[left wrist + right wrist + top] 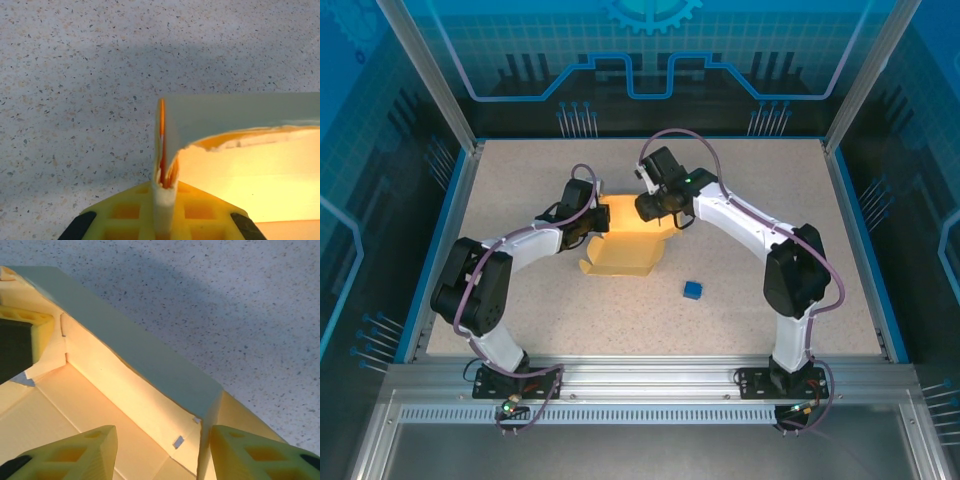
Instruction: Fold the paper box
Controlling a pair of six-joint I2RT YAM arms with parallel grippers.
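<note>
Left wrist: left end effector (164,192) pinches paper box (240,122); right end effector (162,442) wide.

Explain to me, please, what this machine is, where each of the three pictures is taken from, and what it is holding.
These are two robot arms bolted at the near edge of a speckled table. The wide picture comes from a fixed camera above and behind them. The other two come from a camera on each wrist, looking along that arm's own yellow fingers. On the table lies a pale yellow paper box, partly folded with some walls raised, and a small blue cube lies apart from it. The left hand is shut on one upright wall of the box. The right hand is open, straddling a wall near a corner, one finger inside the box and one outside.
</note>
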